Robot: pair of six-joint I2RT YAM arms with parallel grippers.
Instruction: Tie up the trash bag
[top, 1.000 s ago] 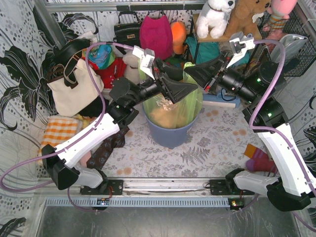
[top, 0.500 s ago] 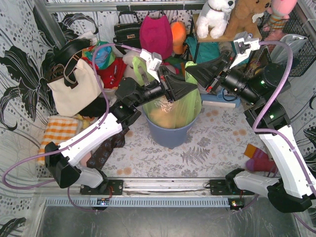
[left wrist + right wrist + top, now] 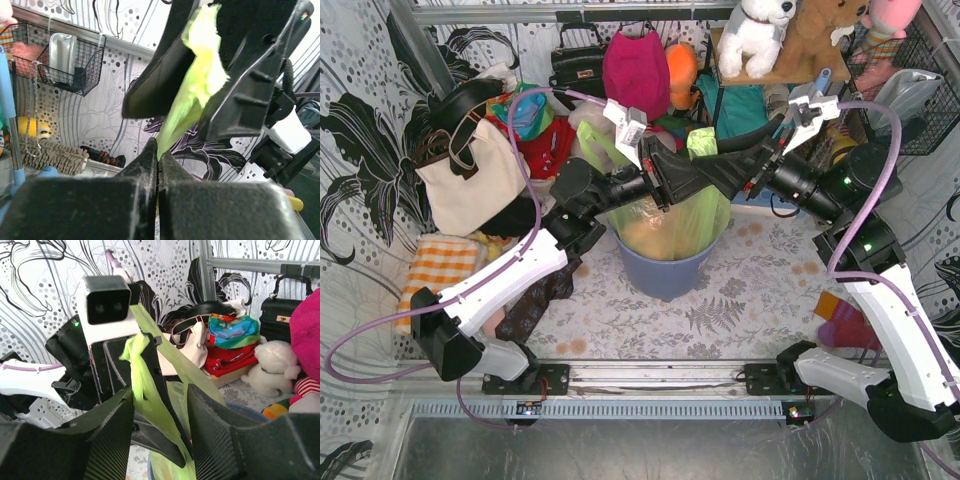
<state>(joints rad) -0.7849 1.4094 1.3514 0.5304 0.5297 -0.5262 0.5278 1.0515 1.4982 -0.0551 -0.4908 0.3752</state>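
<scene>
- Since a second ago the left jaws, then gaping wide, have closed. The right jaws, then clamped, have parted.
- The left arm (image 3: 510,275) reaches in from 8 o'clock and the right arm (image 3: 890,310) from 4 o'clock. Their jaws meet tip to tip just above the 12 o'clock rim of the bin (image 3: 665,275).
- The trash bag (image 3: 685,215) sits in that round blue-grey bin at the centre of the bench (image 3: 740,300), and its body bulges above the rim.
- The plastic is thin, translucent, light green and crinkly. Crumpled pinkish-brown paper (image 3: 645,235) shows through it low down.
- The top is gathered into a narrow twisted tail (image 3: 200,75) that rises toward 12 o'clock. In the left wrist view it looks bright yellow-green.
- The left jaws are pressed together on that tail, which comes out of the seam between them.
- The right jaws stand apart on either side of the tail, which runs through the gap. I cannot tell whether it touches either one.
- In the right wrist view a second flat strip (image 3: 170,357) of the bag slants down from beside the left arm's white camera box (image 3: 107,305) toward the bin.
- A black handbag (image 3: 290,305) at 12 o'clock has a small gold plate, and any lettering on it is too small to read.
</scene>
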